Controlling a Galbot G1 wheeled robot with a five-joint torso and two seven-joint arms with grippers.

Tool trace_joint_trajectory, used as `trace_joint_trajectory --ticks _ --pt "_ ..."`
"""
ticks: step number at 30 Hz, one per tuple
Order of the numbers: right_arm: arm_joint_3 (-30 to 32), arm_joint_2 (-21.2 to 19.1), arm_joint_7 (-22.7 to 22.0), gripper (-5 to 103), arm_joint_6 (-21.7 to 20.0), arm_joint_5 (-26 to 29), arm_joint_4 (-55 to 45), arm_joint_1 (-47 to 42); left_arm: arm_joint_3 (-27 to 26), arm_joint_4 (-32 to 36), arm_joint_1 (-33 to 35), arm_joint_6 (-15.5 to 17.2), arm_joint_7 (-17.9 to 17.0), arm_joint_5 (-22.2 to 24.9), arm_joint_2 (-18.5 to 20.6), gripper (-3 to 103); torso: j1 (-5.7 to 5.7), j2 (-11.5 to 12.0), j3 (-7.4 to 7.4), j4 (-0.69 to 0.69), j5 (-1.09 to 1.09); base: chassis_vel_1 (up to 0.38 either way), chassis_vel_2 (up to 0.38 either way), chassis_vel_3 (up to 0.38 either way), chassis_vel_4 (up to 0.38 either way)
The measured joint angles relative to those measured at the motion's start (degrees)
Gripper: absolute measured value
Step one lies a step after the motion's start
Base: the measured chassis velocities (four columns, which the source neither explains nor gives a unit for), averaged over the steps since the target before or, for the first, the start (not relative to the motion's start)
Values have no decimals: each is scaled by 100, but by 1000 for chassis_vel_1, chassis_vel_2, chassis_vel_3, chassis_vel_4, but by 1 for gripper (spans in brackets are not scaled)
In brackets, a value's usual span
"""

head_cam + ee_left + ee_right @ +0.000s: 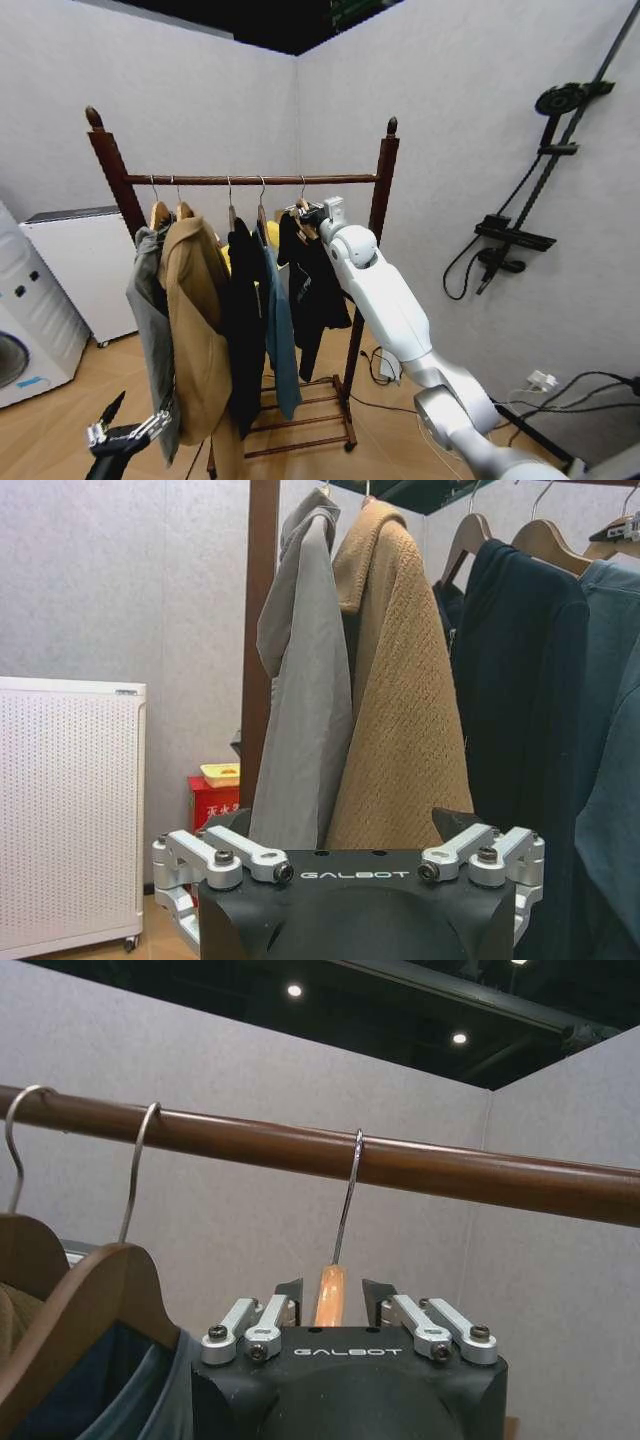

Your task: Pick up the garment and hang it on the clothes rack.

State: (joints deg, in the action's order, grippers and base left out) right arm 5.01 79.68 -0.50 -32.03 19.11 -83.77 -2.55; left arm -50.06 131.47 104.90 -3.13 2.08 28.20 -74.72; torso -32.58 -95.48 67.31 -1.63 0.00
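Right claw point(312, 212), head view: raised to the clothes rack point(383, 190) rail, at the hanger of the garment point(310, 280), which hangs rightmost among the clothes. Left claw point(125, 432) waits low, fingers spread, holding nothing. Right wrist view: the right claw's fingers are opening around the light hanger point(330, 1295); its hook point(350, 1195) is already over the rail point(450, 1165). Hanging looks done; release is under way, backing the claw off remains.

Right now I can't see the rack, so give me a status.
Right tool up at the rail, around the black shirt's hanger; hook over rail. Left tool low by the coats. Nothing blocking.
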Motion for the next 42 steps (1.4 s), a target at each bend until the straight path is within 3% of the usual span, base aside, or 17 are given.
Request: trace_joint_trajectory --ticks 6,9,11,12,14,16,17,19,25,27,30,31,32,34,42 --pt "107 -148 -96 57 93 395 -594 -356 0 0 0 1 -1 0 0 100 0 0 0 1 0 0 0 0 0" --pt "150 -201 -148 62 78 516 -823 -473 0 0 0 0 0 0 0 100 0 0 0 1 0 0 0 0 0" --pt "337 -347 -250 74 -97 829 -1531 -886 0 0 0 0 -1 0 0 100 0 0 0 1 0 0 0 0 0" --pt "337 -347 -250 74 -97 829 -1531 -886 0 0 0 0 -1 0 0 100 0 0 0 1 0 0 0 0 0" --pt "545 -498 -283 85 -161 906 -2116 -1421 0 0 0 1 0 0 0 100 1 0 -1 0 0 0 0 0 0" --pt "682 -589 -292 85 -170 910 -2377 -1783 0 0 0 1 -1 0 0 100 1 0 -1 1 0 0 0 0 0" --pt "815 -679 -298 95 -165 896 -2598 -2135 0 0 0 0 -2 0 0 100 1 0 0 1 1 0 0 0 0" --pt "998 -803 -341 98 -145 874 -2909 -2565 0 0 0 0 0 0 0 100 0 0 0 -1 3 0 0 0 0" --pt "1597 -916 -524 100 62 779 -3640 -3765 0 0 0 1 0 0 0 100 0 0 -1 1 1 0 0 0 0" --pt "2070 -798 -448 100 261 499 -4037 -4853 0 0 0 0 -1 0 -1 100 0 0 -1 -1 2 0 0 0 0" --pt "2240 -726 -396 100 420 309 -4171 -5293 0 0 0 0 -1 0 0 100 1 0 -1 0 1 0 0 0 0" --pt "2390 -630 -316 100 674 61 -4276 -5776 0 0 0 0 -2 0 0 100 1 -1 -2 0 0 0 0 0 0" --pt "2390 -630 -316 100 674 61 -4276 -5776 0 0 0 0 -2 0 0 100 1 -1 -2 0 0 0 0 0 0" --pt "2604 -451 -244 100 1247 -398 -4342 -6702 0 0 0 0 0 0 0 100 1 -1 -1 0 0 0 0 0 0" --pt "2851 -311 -403 100 2194 -653 -4038 -7586 0 0 0 0 0 0 0 100 0 -1 -1 1 0 0 0 0 0"
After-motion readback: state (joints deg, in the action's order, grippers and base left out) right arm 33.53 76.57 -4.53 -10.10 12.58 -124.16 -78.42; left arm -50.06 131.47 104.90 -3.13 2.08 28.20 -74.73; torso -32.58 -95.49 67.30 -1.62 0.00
